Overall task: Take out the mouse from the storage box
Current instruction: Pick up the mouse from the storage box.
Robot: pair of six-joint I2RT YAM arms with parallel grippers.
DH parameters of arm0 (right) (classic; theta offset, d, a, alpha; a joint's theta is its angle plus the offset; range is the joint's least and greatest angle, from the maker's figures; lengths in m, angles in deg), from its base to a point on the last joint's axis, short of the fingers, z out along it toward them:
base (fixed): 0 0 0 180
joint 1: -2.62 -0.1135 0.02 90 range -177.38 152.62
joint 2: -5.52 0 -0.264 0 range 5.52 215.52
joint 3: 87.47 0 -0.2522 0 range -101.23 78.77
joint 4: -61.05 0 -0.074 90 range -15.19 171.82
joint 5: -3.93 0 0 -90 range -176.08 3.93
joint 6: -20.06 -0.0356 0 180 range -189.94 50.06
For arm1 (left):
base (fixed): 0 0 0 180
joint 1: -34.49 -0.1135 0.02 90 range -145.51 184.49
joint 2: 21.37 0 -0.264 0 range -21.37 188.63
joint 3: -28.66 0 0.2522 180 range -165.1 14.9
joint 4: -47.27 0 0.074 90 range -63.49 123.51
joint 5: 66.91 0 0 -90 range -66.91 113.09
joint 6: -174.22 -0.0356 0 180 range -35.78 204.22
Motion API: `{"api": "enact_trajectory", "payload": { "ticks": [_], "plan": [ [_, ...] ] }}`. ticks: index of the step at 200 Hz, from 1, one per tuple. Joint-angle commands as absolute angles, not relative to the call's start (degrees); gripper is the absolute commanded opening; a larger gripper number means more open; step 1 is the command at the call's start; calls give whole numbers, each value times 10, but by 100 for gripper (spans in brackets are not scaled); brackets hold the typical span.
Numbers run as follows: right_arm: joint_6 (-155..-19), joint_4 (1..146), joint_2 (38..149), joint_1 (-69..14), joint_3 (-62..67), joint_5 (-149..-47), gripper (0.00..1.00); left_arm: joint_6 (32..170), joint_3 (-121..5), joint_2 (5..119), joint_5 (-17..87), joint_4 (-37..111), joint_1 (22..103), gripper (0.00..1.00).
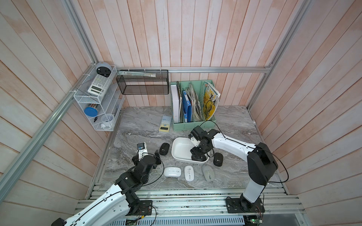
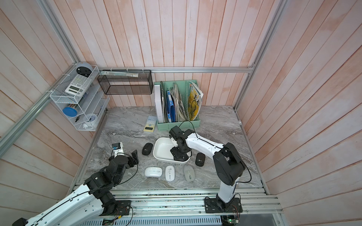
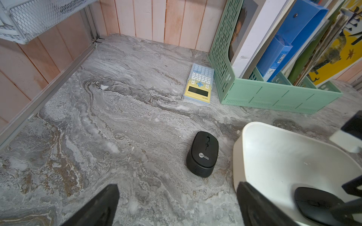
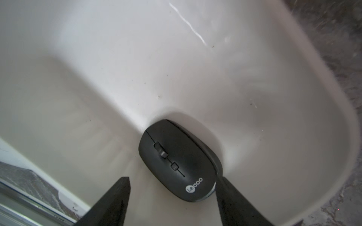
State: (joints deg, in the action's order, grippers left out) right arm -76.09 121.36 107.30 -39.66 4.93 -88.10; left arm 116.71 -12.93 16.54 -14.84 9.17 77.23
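The mouse [image 4: 176, 162] is lying in a corner of the box [image 4: 98, 58], at the lower middle of the right wrist view. The right gripper [image 4: 172, 180] is straddling it unclenched, one finger touching its side and the other standing clear. In both top views this gripper is hiding the mouse. The left gripper [image 3: 177, 185] is hanging spread wide, cut off at the frame's lower edge.

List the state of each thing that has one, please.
Mouse, upright inside the box, not gripped.
Box, holds only that mouse.
Right hand, open, straddling the mouse.
Left hand, open, empty.
Black mice, on the table beside the box.
White mice, grey mouse, on the table.
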Motion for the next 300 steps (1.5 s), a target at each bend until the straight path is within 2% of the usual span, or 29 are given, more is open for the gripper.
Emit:
{"api": "enact_trajectory", "payload": {
  "ticks": [1, 67, 144, 179, 203, 248, 300],
  "plan": [
    [-766, 1227, 1072, -399, 60, -889, 74, 1160, -118, 165, -155, 106, 770, 100],
    [-773, 1216, 1149, -398, 16, -833, 72, 1160, -117, 165, -156, 106, 770, 100],
    [-785, 1201, 1175, -399, -49, -819, 66, 1160, -117, 166, -157, 106, 769, 100],
    [-770, 1210, 1131, -400, -33, -835, 76, 1160, -117, 167, -156, 107, 770, 100],
    [-755, 1228, 1101, -399, -16, -834, 79, 1160, -118, 169, -155, 107, 770, 100],
    [-744, 1243, 1082, -404, 24, -868, 79, 1160, -118, 168, -156, 107, 769, 100],
    [-744, 1241, 1097, -404, 41, -838, 79, 1161, -116, 165, -157, 107, 769, 100]
  ]
}}
